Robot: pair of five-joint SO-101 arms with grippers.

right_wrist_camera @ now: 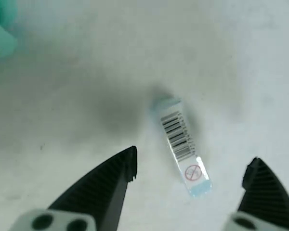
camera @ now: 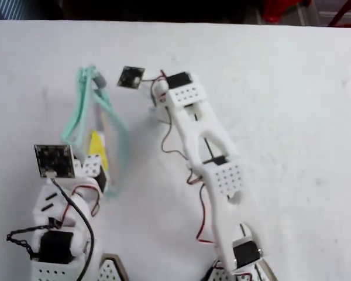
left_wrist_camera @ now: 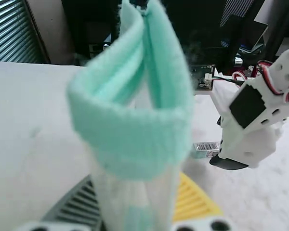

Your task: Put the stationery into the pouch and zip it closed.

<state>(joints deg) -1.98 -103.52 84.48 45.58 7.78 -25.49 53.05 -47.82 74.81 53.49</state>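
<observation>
Mint pouch (left_wrist_camera: 135, 120) in left tool (camera: 98, 157), right tool (right_wrist_camera: 192, 161) splayed over barcoded stick (right_wrist_camera: 179, 144)

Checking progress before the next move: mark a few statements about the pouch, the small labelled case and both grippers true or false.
1. The right gripper has its fingers open. True.
2. The small labelled case is clamped in the right gripper. False: it lies on the table between the fingers, untouched.
3. The pouch is zipped shut. False: its mouth gapes open.
4. The left gripper holds the pouch. True.
</observation>
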